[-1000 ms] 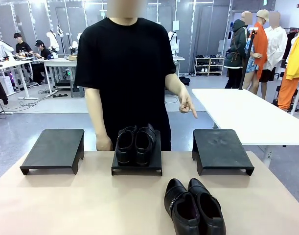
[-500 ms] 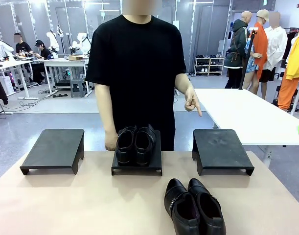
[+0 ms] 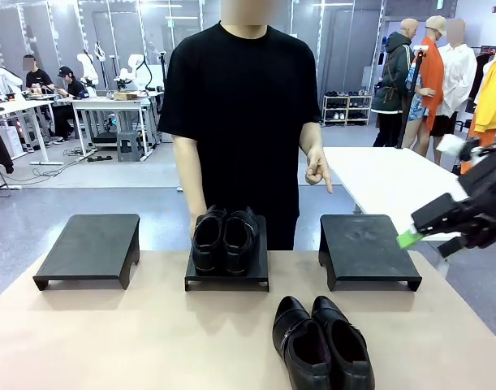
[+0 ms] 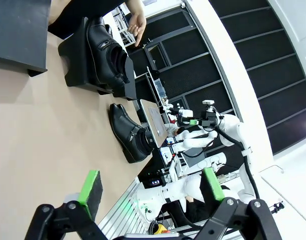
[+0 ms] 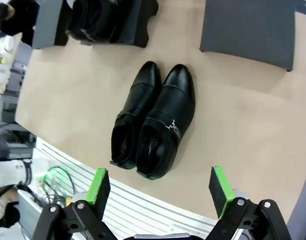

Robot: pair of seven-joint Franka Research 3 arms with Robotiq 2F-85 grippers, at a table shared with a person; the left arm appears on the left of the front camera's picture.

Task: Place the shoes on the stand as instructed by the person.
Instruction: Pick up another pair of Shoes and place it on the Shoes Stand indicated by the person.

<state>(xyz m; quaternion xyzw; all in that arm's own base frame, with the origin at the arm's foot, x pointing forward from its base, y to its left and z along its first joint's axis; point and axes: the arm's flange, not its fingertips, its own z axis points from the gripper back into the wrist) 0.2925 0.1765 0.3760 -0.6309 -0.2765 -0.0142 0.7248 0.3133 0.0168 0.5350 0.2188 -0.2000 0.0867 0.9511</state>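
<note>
beige table carries buckled shoes, lower centre; person's hand indicates the centre-right stand, so right gripper, spread like left gripper, must grasp them next.

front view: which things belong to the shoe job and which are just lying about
Job: buckled shoes on the table; second pair on the middle stand; right stand; person's hand pointing towards it; left stand.
Lying about: white table; far desks.
</note>
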